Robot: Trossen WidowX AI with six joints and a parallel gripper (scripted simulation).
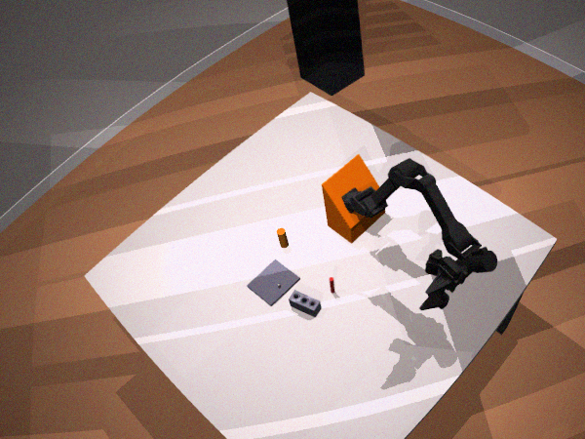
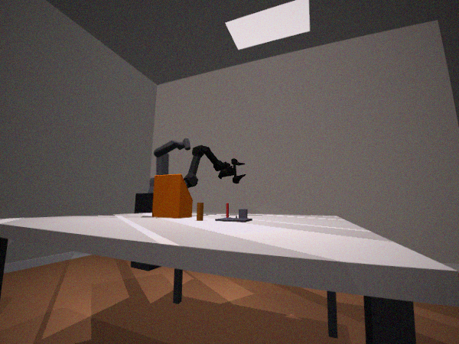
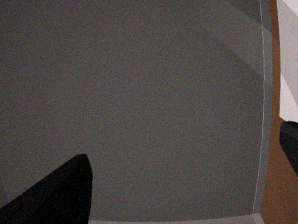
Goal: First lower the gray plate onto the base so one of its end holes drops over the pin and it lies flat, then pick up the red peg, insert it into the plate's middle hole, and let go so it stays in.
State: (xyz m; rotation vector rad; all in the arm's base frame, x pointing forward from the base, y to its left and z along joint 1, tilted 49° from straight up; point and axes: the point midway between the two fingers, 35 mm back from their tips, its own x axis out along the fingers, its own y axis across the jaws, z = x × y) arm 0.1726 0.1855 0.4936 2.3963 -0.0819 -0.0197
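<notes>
The gray plate (image 1: pixel 305 302) (image 2: pixel 242 213), a small block with three holes, lies on the white table beside the base. The base (image 1: pixel 265 282) (image 2: pixel 229 219) is a flat gray square with a small pin (image 1: pixel 278 285) standing on it. The red peg (image 1: pixel 331 285) (image 2: pixel 227 210) stands upright on the table to the right of the plate. My gripper (image 1: pixel 435 298) (image 2: pixel 239 170) is open and empty. It hangs high in the air, well to the right of the peg and the plate. The wrist view shows mostly a wall and the dark edges of the fingers.
A large orange block (image 1: pixel 348 195) (image 2: pixel 171 196) stands next to the arm's foot. A small orange cylinder (image 1: pixel 282 237) (image 2: pixel 200 211) stands upright behind the base. A dark pillar (image 1: pixel 327 44) stands beyond the table's far corner.
</notes>
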